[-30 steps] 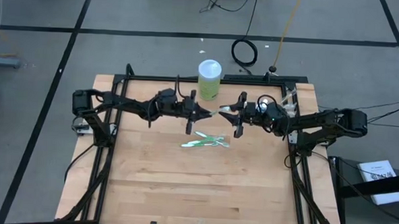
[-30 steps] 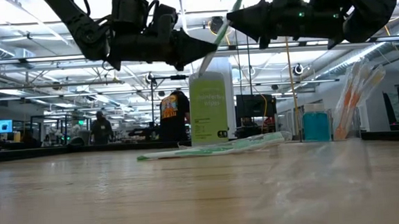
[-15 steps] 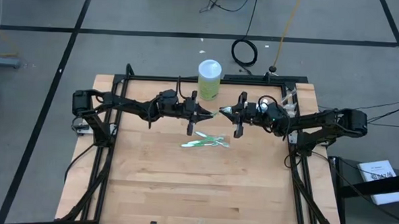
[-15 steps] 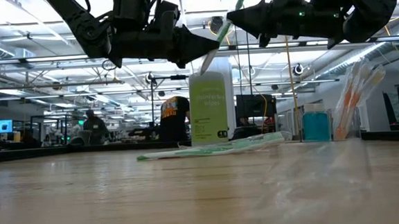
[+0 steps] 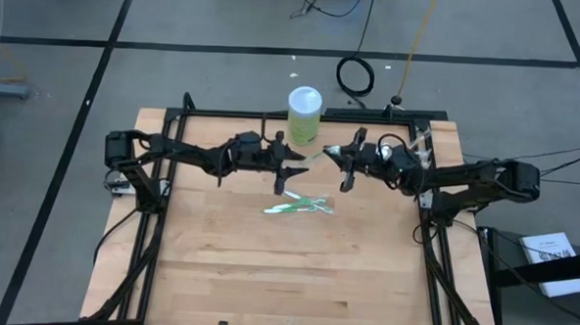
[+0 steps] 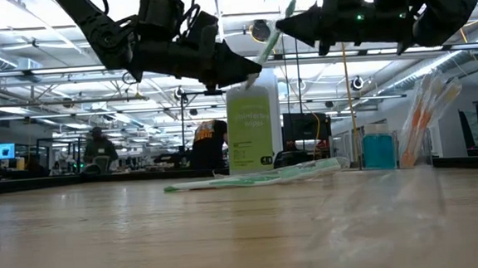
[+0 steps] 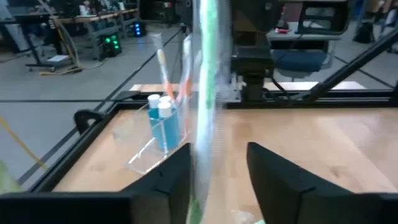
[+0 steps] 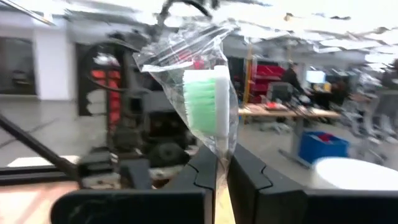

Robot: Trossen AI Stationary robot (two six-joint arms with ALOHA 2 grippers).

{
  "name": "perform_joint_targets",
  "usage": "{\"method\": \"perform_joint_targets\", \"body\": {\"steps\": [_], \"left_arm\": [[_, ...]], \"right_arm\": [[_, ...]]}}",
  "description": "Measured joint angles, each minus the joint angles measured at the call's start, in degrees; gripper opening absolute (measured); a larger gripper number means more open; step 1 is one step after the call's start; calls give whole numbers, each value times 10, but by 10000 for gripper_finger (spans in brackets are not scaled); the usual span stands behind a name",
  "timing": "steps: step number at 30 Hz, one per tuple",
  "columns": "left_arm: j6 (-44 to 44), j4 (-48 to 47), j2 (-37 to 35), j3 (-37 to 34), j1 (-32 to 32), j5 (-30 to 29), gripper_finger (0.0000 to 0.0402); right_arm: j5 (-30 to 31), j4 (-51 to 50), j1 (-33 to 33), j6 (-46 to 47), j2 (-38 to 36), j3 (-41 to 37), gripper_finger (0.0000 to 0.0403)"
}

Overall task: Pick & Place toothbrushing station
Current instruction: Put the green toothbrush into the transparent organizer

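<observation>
Wooden table (image 5: 266,269), mid-air above it: 1 wrapped green-white toothbrush (image 8: 208,106), head protruding beyond the near-closed fingers of the right gripper (image 5: 350,163), handle between the parted, non-touching fingers of the left gripper (image 5: 292,166).

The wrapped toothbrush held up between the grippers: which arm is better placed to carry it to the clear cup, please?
Probably right. The right gripper is shut on the wrapped toothbrush below its head, and the clear cup stands at the table's right rear beside that arm; the left gripper is farther.
</observation>
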Motion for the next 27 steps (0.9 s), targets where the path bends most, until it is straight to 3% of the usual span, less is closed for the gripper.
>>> {"method": "perform_joint_targets", "body": {"steps": [7, 10, 27], "left_arm": [[-12, 19, -1, 0, -3, 7, 198], [-10, 21, -1, 0, -2, 4, 206], [2, 6, -1, 0, -2, 2, 209]], "right_arm": [[80, -132, -36, -3, -68, 0, 11], [86, -168, -43, -3, -89, 0, 12], [226, -417, -80, 5, -224, 0, 15]]}}
